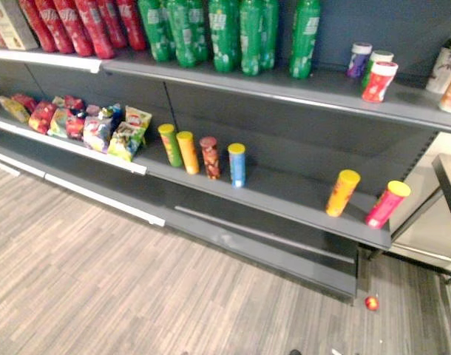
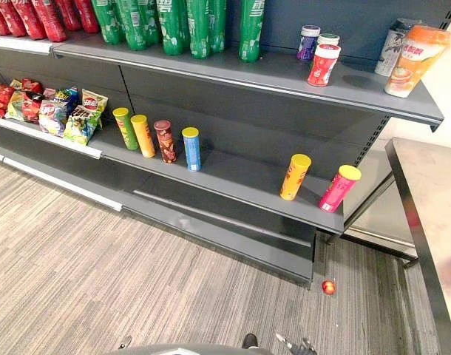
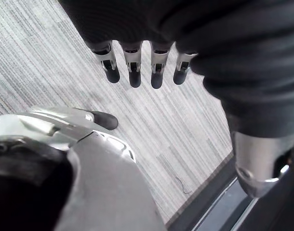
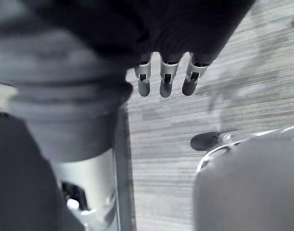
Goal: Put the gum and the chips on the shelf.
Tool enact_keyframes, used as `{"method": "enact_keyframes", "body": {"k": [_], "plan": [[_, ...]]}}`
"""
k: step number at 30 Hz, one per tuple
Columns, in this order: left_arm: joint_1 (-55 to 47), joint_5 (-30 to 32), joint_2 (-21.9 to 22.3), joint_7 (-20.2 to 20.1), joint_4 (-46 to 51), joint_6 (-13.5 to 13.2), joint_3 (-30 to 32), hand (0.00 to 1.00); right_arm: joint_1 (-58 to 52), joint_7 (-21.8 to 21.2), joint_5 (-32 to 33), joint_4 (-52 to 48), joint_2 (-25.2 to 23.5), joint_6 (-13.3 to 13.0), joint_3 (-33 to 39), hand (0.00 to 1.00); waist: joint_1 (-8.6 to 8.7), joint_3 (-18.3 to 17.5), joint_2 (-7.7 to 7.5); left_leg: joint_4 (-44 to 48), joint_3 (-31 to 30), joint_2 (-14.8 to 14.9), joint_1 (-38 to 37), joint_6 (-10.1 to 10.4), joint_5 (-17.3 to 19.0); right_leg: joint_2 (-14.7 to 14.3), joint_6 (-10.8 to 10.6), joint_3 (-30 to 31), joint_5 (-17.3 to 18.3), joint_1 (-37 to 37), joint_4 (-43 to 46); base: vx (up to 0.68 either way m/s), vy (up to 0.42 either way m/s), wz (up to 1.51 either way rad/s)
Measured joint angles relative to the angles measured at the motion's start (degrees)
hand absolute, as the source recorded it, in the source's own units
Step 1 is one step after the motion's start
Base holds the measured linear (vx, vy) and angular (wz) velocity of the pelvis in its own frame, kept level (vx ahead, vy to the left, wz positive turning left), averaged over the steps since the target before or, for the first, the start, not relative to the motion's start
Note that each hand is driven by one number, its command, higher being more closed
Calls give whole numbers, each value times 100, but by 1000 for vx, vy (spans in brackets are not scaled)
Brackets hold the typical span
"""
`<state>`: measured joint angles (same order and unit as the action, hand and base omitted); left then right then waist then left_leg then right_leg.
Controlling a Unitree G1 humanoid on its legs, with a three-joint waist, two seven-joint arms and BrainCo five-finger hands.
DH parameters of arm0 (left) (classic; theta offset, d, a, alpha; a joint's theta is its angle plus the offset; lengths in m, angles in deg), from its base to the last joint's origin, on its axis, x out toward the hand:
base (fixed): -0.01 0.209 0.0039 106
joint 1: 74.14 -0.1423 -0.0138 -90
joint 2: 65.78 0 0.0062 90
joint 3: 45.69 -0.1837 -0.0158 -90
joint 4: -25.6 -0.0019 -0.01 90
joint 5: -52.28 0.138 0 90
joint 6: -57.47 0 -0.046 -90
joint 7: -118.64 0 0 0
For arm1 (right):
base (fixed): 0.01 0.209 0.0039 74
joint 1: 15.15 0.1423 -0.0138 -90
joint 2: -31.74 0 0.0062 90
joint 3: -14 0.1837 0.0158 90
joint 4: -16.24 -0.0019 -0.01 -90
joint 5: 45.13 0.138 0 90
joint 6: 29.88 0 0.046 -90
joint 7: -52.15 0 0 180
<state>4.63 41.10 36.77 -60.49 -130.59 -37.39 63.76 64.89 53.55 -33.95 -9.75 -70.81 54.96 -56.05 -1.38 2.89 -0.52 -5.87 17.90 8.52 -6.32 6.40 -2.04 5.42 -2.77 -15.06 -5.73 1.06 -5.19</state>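
Left eye view: the grey shelf [image 1: 285,188] carries four chip tubes [image 1: 210,157] upright in a row on its middle board. Towards that board's right end stand an orange tube [image 1: 342,193] and a pink tube [image 1: 387,204], both leaning. On the board above them are three small gum jars [image 1: 378,80], and green bottles [image 1: 225,33] line that board further left. Snack bags [image 1: 100,129] are heaped at the middle board's left. A small red ball [image 1: 371,302] lies on the floor [image 1: 100,281] by the shelf's right foot.

Right eye view: a steel table [image 2: 432,214] stands just beside the shelf's right end.

Left wrist view: the left hand [image 3: 132,67] hangs over the floor, fingers straight and relaxed, nothing in them.

Right wrist view: the right hand [image 4: 166,79] hangs likewise, fingers released and empty.
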Motion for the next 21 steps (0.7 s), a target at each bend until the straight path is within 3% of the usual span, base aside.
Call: {"method": "enact_keyframes", "body": {"k": [7,11,14,16,17,18,21], "plan": [[-21,-231,-12,-5,-4,1,64,0,-110,90,-233,232,-13,135,715,0,53,66,-20,120,10,-30,-88,-50,114,86,-134,17,88,54,148,24,15,-1],[-25,-448,22,-60,1,3,125,0,-120,77,-234,214,6,147,1288,0,175,371,17,1829,60,177,198,-97,1106,241,-279,231,592,-43,1108,-12,83,-16],[27,-446,59,-125,5,4,307,0,-147,61,-233,142,-108,154,1585,0,216,409,21,2613,287,331,495,-187,1527,230,-398,496,575,-294,1268,-46,157,-50],[65,-415,147,-104,23,2,579,0,-152,63,-223,-128,-250,158,1735,0,206,467,45,3276,809,617,847,-339,1983,207,-622,739,436,-654,1190,-139,221,-117],[63,-412,167,-102,24,3,585,0,-165,65,-222,-215,-293,168,1771,0,184,512,98,3342,949,688,863,-390,2064,230,-636,707,427,-705,1111,-130,252,-139],[87,-383,224,-89,62,3,623,0,-193,60,-216,-287,-429,189,1781,0,142,533,147,3362,1206,772,840,-458,2149,322,-590,424,438,-771,1127,-72,243,-121],[208,-345,206,-67,195,-3,665,0,-300,80,-189,-199,-599,243,1727,0,122,616,72,3078,1766,873,661,-582,2044,699,-141,-717,722,-781,2124,-8,221,-94]]}}
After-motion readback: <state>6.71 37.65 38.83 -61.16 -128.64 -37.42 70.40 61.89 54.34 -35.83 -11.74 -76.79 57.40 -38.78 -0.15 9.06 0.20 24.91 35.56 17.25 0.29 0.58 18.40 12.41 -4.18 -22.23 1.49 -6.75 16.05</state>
